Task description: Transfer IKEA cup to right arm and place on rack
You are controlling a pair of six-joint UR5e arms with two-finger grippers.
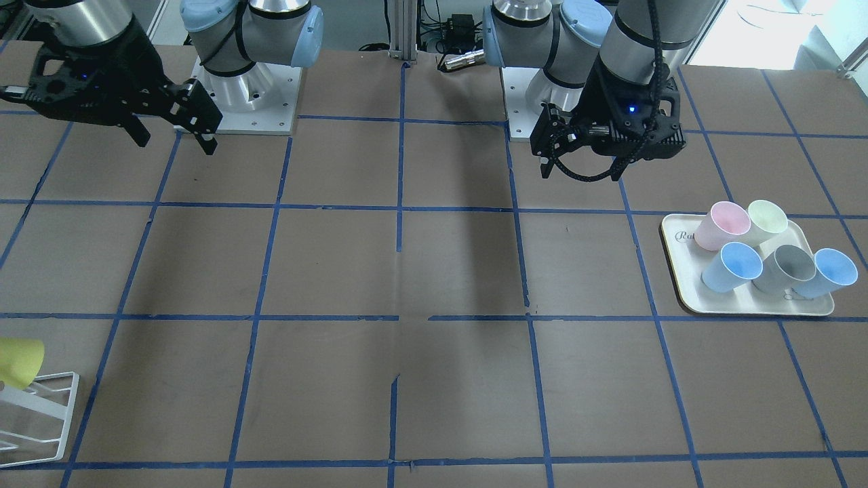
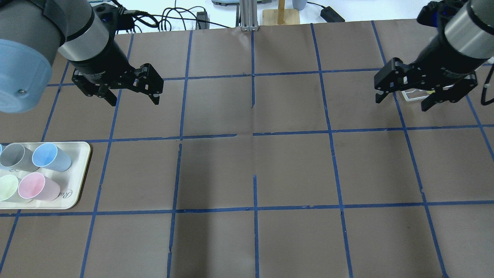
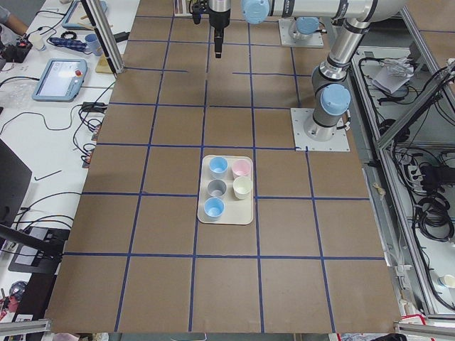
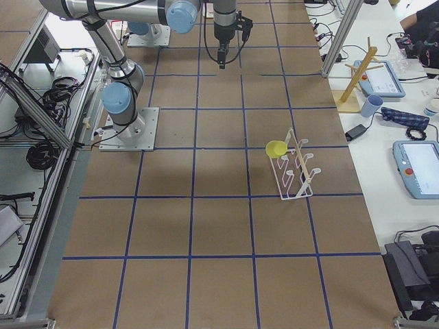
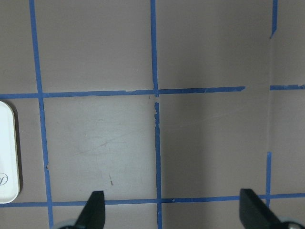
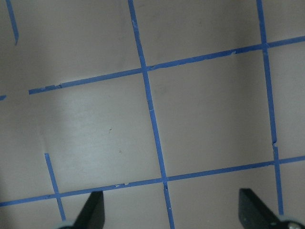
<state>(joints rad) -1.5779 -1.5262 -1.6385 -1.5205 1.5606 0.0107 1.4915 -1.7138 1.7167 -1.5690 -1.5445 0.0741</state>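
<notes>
The yellow cup [image 4: 276,148] rested tilted on the white rack [image 4: 296,168] near the table's right end, so placement looked complete. The left gripper [image 2: 135,102] and right gripper [image 2: 401,105] hovered wide open, empty (apparently parked clear). The brown table [image 2: 293,170] carried blue tape gridlines; benches with cables flanked it.

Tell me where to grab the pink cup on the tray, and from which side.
Likely pinch the pink cup at its rim wall from above, on the side toward the middle of the table. It stands upright, mouth open; the pale green cup and a blue cup flank two other sides on the tray.
</notes>
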